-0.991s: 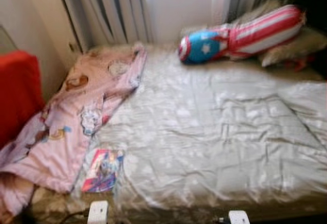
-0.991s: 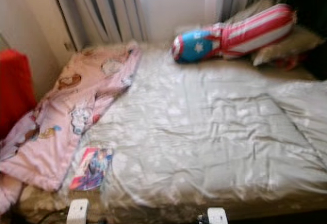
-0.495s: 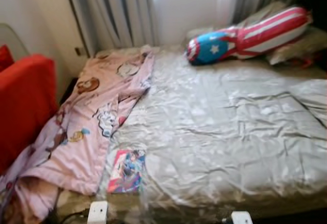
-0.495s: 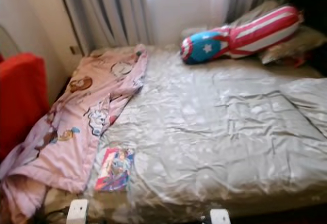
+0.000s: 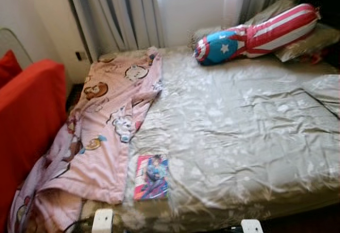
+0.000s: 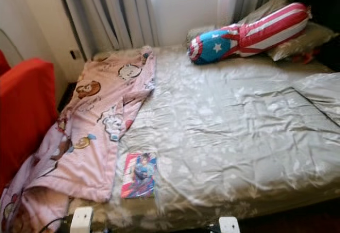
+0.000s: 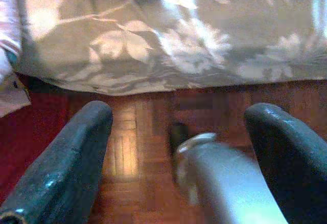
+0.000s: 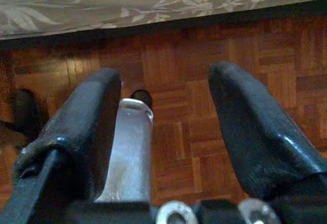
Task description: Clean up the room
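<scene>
Your bed holds a pink blanket on its left side, a magazine near the front edge, and a striped pillow at the back. L gripper and R gripper hang over wood floor, fingers apart, nothing held.

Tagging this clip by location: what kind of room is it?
Likely a child's bedroom: a bed with a floral cover, a pink cartoon-print blanket, a star-and-stripes bolster pillow, and curtains at a window.

Book on bed, blanket left
</scene>
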### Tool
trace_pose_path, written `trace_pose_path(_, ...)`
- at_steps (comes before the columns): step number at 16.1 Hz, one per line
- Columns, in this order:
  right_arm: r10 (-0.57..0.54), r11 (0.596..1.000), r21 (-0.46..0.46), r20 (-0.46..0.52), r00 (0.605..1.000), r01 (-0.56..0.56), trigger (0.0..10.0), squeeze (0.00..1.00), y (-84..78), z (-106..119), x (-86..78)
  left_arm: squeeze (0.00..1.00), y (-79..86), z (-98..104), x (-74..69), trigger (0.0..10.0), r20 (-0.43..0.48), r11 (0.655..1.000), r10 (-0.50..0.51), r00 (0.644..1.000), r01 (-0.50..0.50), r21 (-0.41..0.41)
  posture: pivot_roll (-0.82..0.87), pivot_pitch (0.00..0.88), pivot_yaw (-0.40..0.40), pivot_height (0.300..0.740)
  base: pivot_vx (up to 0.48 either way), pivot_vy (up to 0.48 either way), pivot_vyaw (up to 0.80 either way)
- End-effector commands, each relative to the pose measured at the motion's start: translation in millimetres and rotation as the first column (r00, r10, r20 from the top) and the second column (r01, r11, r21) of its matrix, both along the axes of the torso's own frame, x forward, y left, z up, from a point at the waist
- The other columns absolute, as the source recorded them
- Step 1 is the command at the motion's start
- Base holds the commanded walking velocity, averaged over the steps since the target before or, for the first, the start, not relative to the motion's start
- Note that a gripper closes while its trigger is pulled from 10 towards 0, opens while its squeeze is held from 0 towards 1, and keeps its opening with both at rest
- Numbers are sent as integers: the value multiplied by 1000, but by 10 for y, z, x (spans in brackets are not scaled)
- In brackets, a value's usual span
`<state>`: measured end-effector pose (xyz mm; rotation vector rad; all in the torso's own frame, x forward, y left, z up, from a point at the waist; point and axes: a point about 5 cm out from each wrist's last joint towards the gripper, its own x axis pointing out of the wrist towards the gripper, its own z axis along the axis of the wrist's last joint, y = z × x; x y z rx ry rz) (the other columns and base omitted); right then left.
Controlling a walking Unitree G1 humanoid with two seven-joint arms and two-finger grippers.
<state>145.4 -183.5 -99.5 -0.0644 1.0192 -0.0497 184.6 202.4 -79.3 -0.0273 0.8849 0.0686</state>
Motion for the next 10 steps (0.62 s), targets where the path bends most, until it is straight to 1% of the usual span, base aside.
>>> trace_pose_path(1,9,1000,19,8,1000,-10,10000,0,87,3,31,0,90,-24,-81,10000,-24,1000,15,1000,-14,18,-69,0,33,740,0,382,0)
trace_pose_path(3,9,1000,20,7,1000,-9,10000,0,82,2,27,0,90,-24,-79,10000,-24,1000,16,1000,-16,19,-68,0,32,740,0,379,0)
trace_pose_path(5,9,1000,20,6,1000,-9,10000,0,75,2,26,0,89,-21,-74,10000,-21,1000,20,1000,-19,19,-65,0,30,740,0,266,0)
trace_pose_path(10,16,1000,19,6,1000,-16,10000,0,63,5,30,0,86,-13,-61,10000,-8,1000,23,1000,-22,17,-63,0,28,740,0,0,0)
